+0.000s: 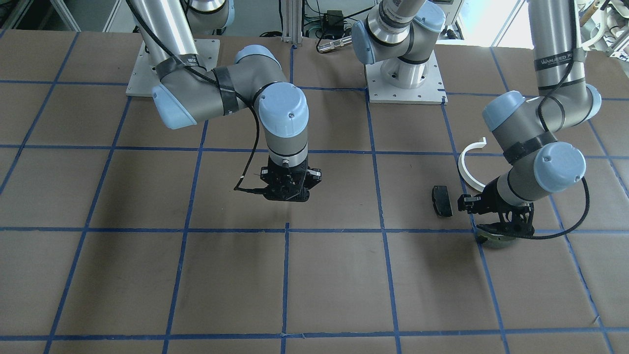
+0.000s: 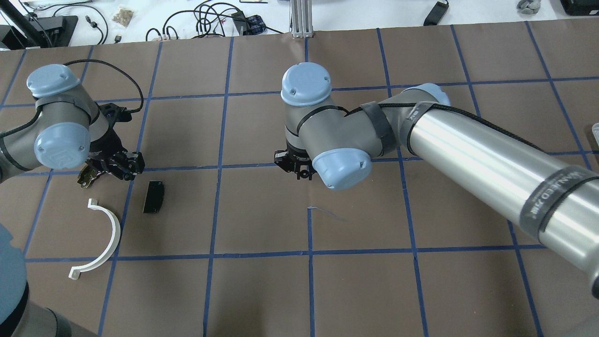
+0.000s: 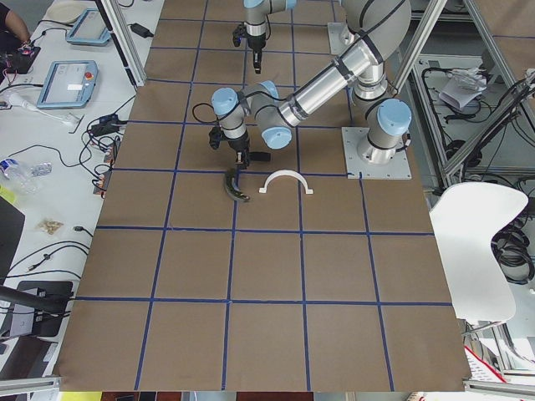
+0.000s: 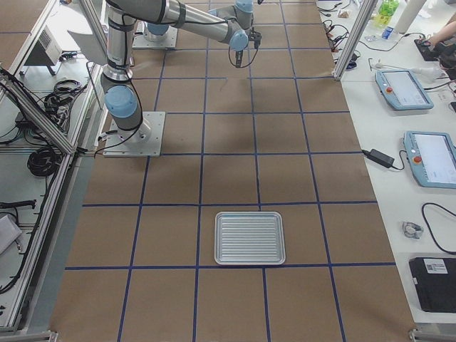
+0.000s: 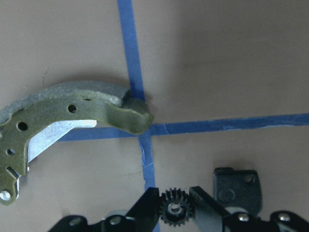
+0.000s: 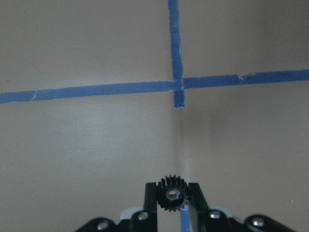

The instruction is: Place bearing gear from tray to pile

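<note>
Left hand [image 5: 175,205] clamps a small black toothed gear [image 5: 176,212] beside the olive-green curved brake shoe [image 5: 63,116]. This looks like the delivery step; next, lower and release. Right hand [image 6: 172,191] grips a second black gear [image 6: 173,195].

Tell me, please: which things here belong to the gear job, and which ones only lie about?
Job:
left pincer
left pincer's gear
right pincer
right pincer's gear
metal tray
pile: white half-ring, black pad, olive brake shoe

Lying about:
teach pendants
white chair
cables
</note>
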Robot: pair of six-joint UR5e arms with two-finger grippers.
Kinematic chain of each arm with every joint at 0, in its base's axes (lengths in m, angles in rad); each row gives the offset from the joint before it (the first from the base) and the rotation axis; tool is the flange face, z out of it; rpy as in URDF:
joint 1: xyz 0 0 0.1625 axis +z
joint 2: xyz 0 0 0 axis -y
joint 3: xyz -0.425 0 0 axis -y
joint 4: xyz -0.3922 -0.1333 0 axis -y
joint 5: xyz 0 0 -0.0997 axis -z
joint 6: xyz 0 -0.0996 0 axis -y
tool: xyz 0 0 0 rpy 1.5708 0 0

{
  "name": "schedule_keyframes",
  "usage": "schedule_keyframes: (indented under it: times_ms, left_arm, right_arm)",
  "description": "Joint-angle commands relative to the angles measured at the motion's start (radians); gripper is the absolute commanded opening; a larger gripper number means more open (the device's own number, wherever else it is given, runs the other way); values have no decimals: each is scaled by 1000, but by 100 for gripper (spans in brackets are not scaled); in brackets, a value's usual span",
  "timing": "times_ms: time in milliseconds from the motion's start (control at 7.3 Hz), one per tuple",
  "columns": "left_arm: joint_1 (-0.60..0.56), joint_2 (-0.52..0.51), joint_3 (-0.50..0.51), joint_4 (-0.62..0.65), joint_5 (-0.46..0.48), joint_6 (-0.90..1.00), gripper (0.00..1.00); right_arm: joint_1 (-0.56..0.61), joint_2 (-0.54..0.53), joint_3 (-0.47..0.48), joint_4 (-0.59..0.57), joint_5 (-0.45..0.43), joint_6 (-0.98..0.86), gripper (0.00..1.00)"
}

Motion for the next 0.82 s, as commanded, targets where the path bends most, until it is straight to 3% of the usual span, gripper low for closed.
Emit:
schedule_keyframes:
  times_ms: [0, 137, 274, 411, 685]
  left_arm:
    - [7, -4, -13, 12, -6, 0, 99]
    - [7, -2, -11, 10, -6, 3, 100]
    - [3, -4, -10, 10, -6, 0, 100]
    - [-11, 2, -7, 5, -6, -8, 100]
    - [-95, 13, 1, 8, -11, -23, 100]
  right_arm:
    - [26, 41, 5, -36, 0, 20, 4]
    - [36, 47, 8, -37, 0, 26, 10]
    - [38, 62, 10, -36, -1, 23, 60]
    - [39, 63, 8, -39, -1, 23, 100]
    - [12, 5, 0, -13, -29, -30, 100]
